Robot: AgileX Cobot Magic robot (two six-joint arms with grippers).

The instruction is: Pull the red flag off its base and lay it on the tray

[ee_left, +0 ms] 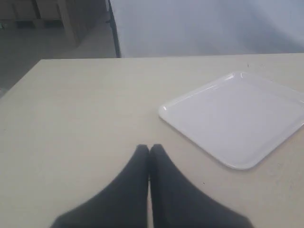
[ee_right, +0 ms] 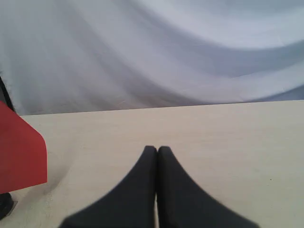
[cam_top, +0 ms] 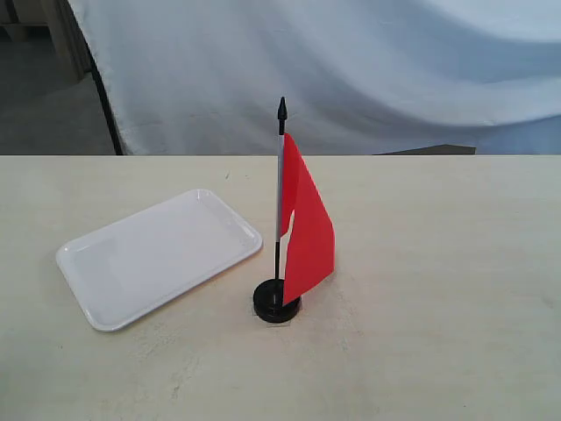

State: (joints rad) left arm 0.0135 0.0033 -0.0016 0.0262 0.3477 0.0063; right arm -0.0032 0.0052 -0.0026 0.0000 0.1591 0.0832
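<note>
The red flag (cam_top: 307,224) stands upright near the middle of the table, its thin pole set in the round black base (cam_top: 277,302). To its left lies the white tray (cam_top: 158,256), with nothing on it. Neither gripper shows in the exterior view. In the left wrist view my left gripper (ee_left: 149,148) is shut and holds nothing, with the tray (ee_left: 237,116) a short way off. My right gripper (ee_right: 157,149) is also shut with nothing in it. An edge of the red flag (ee_right: 21,154) and a sliver of the base (ee_right: 4,204) show at that picture's border.
A pale cloth backdrop (cam_top: 333,70) hangs behind the table's far edge (cam_top: 263,155). A dark stand leg (cam_top: 105,96) and wooden furniture (cam_top: 53,35) are at the back left.
</note>
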